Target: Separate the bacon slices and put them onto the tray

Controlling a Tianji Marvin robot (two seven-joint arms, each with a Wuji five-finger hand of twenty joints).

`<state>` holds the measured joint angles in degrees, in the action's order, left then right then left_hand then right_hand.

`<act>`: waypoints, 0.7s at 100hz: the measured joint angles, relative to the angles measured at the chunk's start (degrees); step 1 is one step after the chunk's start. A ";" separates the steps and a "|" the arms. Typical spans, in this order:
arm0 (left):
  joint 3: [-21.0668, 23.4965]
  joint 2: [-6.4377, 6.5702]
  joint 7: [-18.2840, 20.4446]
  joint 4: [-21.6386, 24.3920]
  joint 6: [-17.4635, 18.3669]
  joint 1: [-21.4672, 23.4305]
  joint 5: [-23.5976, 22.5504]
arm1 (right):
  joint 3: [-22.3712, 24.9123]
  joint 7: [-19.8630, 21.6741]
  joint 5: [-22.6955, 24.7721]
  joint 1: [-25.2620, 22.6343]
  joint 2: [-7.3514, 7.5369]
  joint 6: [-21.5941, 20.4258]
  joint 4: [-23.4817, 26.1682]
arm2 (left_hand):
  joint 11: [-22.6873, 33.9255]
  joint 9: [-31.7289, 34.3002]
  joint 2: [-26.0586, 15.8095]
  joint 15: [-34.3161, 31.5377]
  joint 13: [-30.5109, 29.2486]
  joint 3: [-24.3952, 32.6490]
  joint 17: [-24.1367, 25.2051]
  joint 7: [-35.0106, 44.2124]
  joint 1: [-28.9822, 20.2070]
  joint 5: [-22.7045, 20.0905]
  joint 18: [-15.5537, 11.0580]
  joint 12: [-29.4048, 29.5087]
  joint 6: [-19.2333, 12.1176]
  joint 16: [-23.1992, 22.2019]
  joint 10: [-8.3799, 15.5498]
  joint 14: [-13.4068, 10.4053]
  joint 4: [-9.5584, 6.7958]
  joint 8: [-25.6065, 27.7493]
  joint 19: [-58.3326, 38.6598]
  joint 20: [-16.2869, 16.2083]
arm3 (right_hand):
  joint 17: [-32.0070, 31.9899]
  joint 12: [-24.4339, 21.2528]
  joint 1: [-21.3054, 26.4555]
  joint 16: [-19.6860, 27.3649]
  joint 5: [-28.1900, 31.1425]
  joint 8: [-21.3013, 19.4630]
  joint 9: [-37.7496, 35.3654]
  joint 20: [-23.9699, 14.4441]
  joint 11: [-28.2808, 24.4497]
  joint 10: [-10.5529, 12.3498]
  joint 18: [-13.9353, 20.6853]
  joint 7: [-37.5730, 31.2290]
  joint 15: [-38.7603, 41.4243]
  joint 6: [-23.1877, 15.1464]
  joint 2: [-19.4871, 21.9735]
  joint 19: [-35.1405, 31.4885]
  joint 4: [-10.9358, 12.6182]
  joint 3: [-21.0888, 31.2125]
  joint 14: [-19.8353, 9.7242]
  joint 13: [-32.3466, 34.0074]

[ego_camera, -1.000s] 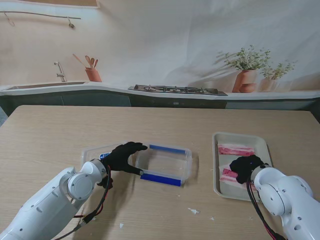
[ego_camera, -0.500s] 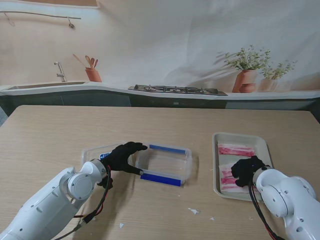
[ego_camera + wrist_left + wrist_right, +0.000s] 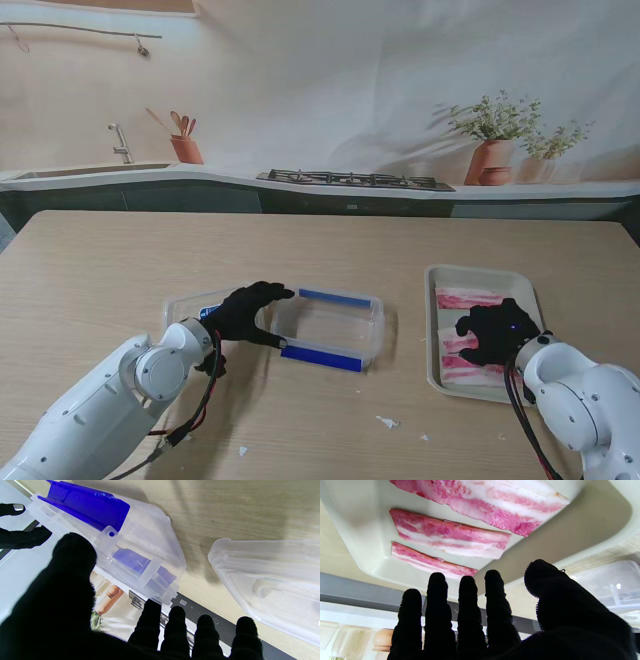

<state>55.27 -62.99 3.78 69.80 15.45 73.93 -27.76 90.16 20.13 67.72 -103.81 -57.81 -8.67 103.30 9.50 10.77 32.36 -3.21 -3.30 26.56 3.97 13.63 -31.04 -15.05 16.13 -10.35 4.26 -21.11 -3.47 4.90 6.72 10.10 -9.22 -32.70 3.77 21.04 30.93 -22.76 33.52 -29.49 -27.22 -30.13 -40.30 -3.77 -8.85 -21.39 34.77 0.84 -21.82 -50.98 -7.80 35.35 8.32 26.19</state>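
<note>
Three bacon slices (image 3: 450, 536) lie apart on the tray (image 3: 440, 375) at the table's (image 3: 100, 270) right edge. My right hand (image 3: 497, 333) hovers spread above them, holding nothing; my left hand (image 3: 243, 312) is open beside the box (image 3: 330, 325) mid-table.

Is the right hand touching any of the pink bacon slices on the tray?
Apart. The right wrist view shows the right hand open, its fingers spread, with bare white tray visible between them and the pink bacon slices.

Staged kitchen set, printed backdrop with sink (image 3: 120, 150), gas hob (image 3: 355, 180), potted herbs (image 3: 495, 140), wooden table (image 3: 300, 250)
</note>
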 measured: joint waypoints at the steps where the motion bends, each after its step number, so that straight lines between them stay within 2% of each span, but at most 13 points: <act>1: 0.05 -0.02 -0.13 0.00 0.06 0.04 0.00 | 0.05 0.00 -0.15 -0.06 -0.02 0.00 0.08 | 0.00 0.00 0.00 0.00 0.00 0.00 0.00 0.00 -0.04 0.00 0.00 0.00 0.04 0.00 0.00 0.00 0.00 0.00 0.00 0.00 | -0.03 0.00 0.00 0.10 0.00 0.00 0.00 0.00 0.00 0.00 0.02 0.03 0.00 0.00 0.00 0.05 0.00 -0.25 0.00 0.00; 14: 1.25 -0.35 -1.62 0.30 0.86 0.91 0.04 | 0.24 -0.74 -1.10 -0.62 -0.15 -0.10 0.76 | 0.00 0.00 -1.40 0.00 0.00 0.81 0.00 -0.10 -0.06 0.60 0.00 0.00 0.01 0.00 0.00 0.00 0.00 0.00 0.00 0.00 | -0.07 -0.04 0.00 0.21 0.00 0.00 0.00 0.00 0.00 -0.01 0.04 0.38 -0.14 0.00 0.01 0.55 0.00 -0.52 0.33 0.00; 38: 2.67 -0.53 -2.89 1.99 2.03 2.41 0.75 | 0.13 -4.92 -1.11 -1.14 -0.45 0.02 0.54 | 0.00 0.00 -1.40 0.00 0.00 0.38 0.00 -0.09 -0.06 0.60 0.00 0.24 -0.03 0.00 0.00 0.00 0.00 0.00 0.00 0.00 | -0.13 -0.06 0.00 0.42 0.01 0.00 0.00 0.00 0.00 -0.03 0.04 0.39 -0.16 0.01 0.01 0.63 0.00 -1.09 0.42 -0.01; 55: 3.62 -0.66 -3.31 3.31 2.73 3.35 1.13 | -0.10 -6.17 -1.17 -1.21 -0.61 0.24 0.14 | 0.00 0.00 -1.40 0.00 0.00 0.30 0.00 -0.09 -0.06 0.60 0.00 0.25 -0.03 0.00 0.00 0.00 0.00 0.00 0.00 0.00 | -0.14 -0.06 0.00 0.42 0.02 0.00 0.00 0.00 0.00 -0.04 0.04 0.39 -0.16 0.01 0.01 1.20 0.00 -1.09 0.44 -0.01; 70: 4.99 -0.84 -3.71 4.72 2.99 4.43 1.74 | -0.19 -10.61 -1.97 -1.50 -0.86 0.19 -0.42 | 0.00 0.00 -1.58 0.00 0.00 -0.29 0.00 -0.09 -0.06 0.60 0.00 0.25 -0.03 0.00 0.00 0.00 0.00 0.00 0.00 0.00 | -0.14 -0.06 0.00 0.42 0.02 0.00 0.06 0.00 0.00 -0.05 0.04 0.40 -0.16 0.01 0.02 1.20 0.00 -1.09 0.45 -0.01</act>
<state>60.25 -63.83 0.08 74.51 18.44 78.37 -26.02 89.97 9.52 65.75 -105.30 -58.68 -8.48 102.88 9.50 10.77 30.78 -3.21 -3.30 26.28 3.97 13.54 -31.10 -14.46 16.13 -10.10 4.23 -21.11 -3.47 4.90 6.72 10.10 -9.22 -32.70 3.64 20.98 30.93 -22.34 33.54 -29.49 -27.16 -30.13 -40.30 -3.82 -8.81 -20.98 34.61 0.85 -21.80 -49.78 -7.80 34.26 8.78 26.19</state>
